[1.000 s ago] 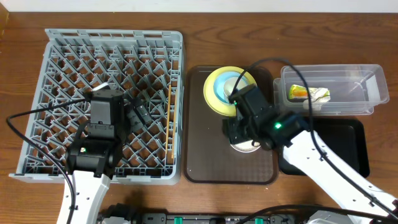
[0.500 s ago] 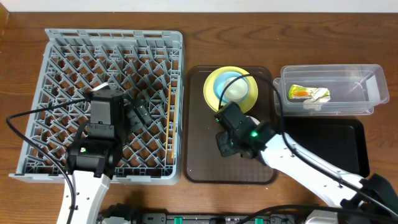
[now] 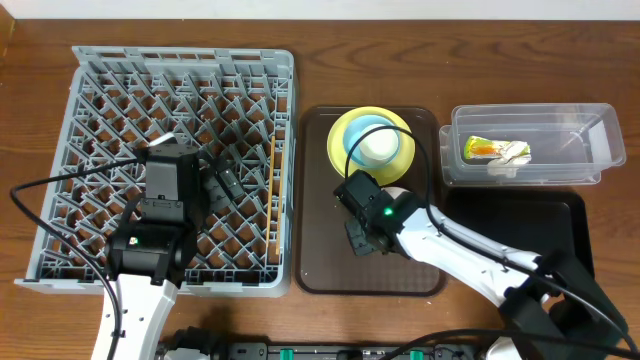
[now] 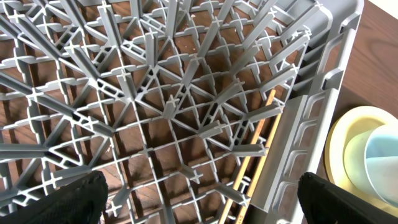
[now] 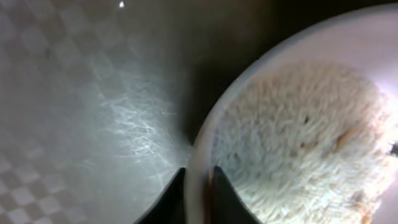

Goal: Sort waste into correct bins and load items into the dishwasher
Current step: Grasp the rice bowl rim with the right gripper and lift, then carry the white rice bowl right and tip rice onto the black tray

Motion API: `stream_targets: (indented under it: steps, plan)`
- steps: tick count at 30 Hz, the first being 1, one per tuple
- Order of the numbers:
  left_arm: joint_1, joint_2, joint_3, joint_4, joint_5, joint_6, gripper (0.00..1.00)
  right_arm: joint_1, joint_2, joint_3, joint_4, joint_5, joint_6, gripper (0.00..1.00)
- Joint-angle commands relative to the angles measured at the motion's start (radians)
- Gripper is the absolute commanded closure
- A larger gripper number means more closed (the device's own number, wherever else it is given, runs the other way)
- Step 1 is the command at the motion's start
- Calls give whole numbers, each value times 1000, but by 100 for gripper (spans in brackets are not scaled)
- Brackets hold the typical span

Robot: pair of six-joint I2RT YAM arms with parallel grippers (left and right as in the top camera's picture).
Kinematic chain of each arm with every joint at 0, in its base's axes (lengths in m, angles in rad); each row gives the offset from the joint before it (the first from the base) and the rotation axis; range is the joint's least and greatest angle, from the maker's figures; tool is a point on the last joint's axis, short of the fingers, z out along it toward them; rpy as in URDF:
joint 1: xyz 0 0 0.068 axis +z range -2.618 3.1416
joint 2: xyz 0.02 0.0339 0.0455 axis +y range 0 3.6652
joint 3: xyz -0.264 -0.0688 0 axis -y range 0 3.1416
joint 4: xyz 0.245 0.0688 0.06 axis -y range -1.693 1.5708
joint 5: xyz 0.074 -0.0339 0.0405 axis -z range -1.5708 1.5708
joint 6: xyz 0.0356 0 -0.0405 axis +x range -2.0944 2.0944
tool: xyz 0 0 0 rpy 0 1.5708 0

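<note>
Right gripper (image 3: 358,238) has come down over the brown tray (image 3: 318,200) since a second ago, with hardly any sideways movement. The left arm has not moved. Right jaws are narrow, pinched on the rim of the white bowl (image 5: 214,118), one finger on each side of the rim in the wrist view. The bowl holds pale crumbs (image 5: 298,124) and sits on the brown tray. From overhead it is hidden under the gripper and arm. On the far side of the gripper, same tray: yellow plate (image 3: 336,150) with blue bowl (image 3: 372,125) on it, white cup (image 3: 379,148) inside the bowl. Right of the tray is the clear tub (image 3: 610,140), with wrapper (image 3: 482,149) and paper scrap (image 3: 512,153) inside. Black tray (image 3: 560,215) lies just in front of the tub, and the right arm crosses over it. Left gripper (image 3: 222,180) hangs over the rack (image 3: 120,90), jaws wide apart, holding nothing. Chopsticks (image 3: 272,170) lie inside the rack along its right edge.
</note>
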Motion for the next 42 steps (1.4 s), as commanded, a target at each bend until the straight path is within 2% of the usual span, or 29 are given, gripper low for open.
stream_targets:
  steps: [1,10,23,27,31,36,42]
  plan:
    - [3,1,-3,0,-5,-8,1,14,7,1,-3,8,6,99]
    - [3,1,-3,0,-5,-8,1,9,-117,22,-64,12,-8,99]
    - [3,1,-3,0,-5,-8,1,-130,-414,131,-317,19,6,99]
    - [3,1,-3,0,-5,-8,1,-263,-502,131,-346,-42,5,99]
    - [3,1,-3,0,-5,-8,1,-454,-565,131,-356,-221,-69,99]
    - [3,1,-3,0,-5,-8,1,-689,-581,122,-365,-442,-154,99]
    - [3,1,-3,0,-5,-8,1,-918,-581,67,-363,-619,-251,99]
